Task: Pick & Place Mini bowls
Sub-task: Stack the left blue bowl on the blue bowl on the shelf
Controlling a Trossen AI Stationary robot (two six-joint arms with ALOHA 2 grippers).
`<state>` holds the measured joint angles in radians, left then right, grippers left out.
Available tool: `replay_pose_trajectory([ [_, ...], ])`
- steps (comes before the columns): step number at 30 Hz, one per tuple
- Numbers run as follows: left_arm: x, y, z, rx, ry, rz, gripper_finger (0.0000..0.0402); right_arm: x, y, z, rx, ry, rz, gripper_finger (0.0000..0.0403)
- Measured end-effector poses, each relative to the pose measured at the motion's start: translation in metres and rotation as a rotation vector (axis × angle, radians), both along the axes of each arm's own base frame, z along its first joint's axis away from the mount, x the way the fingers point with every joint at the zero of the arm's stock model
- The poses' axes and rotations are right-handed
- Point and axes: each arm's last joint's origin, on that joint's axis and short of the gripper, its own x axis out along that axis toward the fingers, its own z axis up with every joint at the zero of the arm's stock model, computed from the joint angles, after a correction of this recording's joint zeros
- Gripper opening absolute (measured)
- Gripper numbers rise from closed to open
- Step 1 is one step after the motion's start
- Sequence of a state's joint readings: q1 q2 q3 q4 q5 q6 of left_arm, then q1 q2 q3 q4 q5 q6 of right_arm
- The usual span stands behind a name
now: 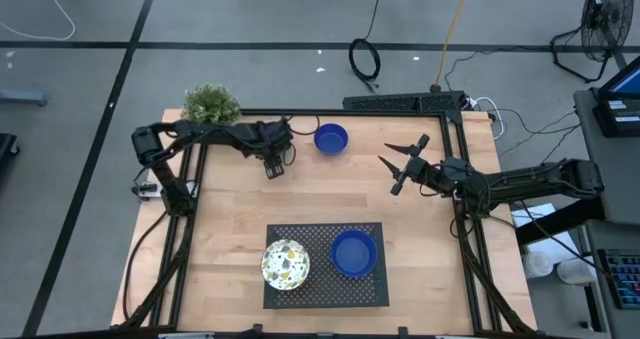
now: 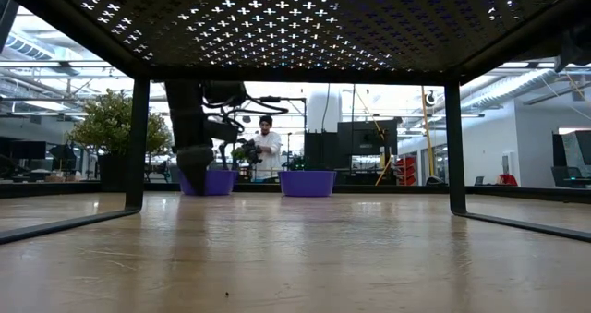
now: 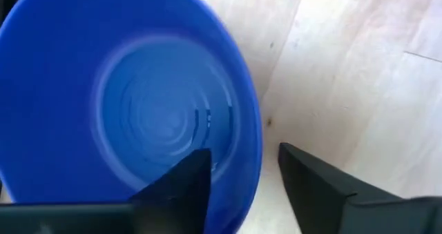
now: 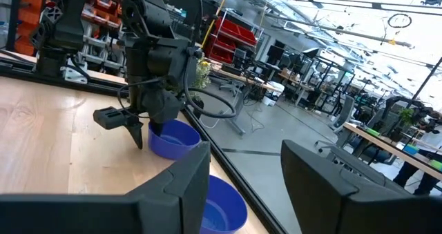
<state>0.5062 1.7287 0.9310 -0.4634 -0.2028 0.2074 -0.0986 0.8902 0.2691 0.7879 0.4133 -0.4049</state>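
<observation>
A blue mini bowl (image 3: 138, 103) sits on the table under my left gripper (image 1: 274, 167), which hides it from above. It shows in the right wrist view as the farther bowl (image 4: 174, 139) and in the low view (image 2: 218, 181). My left gripper (image 3: 243, 150) is open, one finger inside the bowl and one outside its rim. A second blue bowl (image 1: 331, 138) stands on the wood just right of it. My right gripper (image 1: 392, 169) hovers open, right of both. A speckled white bowl (image 1: 286, 264) and a blue bowl (image 1: 354, 253) rest on the dark perforated rack (image 1: 325, 289).
A leafy potted plant (image 1: 211, 105) stands at the table's far left corner behind my left arm. The rack stands on thin legs near the table's near edge. Bare wood lies between the rack and both grippers. A person (image 2: 268, 147) stands in the room beyond the table.
</observation>
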Motion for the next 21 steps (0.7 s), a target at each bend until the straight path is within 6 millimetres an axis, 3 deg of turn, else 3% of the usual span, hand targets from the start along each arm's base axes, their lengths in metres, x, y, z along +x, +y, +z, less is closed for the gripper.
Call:
replay_pose_trajectory([
  [9,0.002,-0.004,0.0,0.002,0.01,-0.023,0.0018,0.0,0.0,0.0,0.0,0.0,0.0,0.0164],
  [16,0.005,-0.012,0.005,0.093,0.051,-0.068,0.0021,0.0,0.0,0.0,0.0,0.0,0.0,0.0164],
  [21,0.011,-0.022,0.024,0.24,0.088,-0.137,0.0007,0.0,0.0,0.0,0.0,-0.001,0.0,0.0164],
])
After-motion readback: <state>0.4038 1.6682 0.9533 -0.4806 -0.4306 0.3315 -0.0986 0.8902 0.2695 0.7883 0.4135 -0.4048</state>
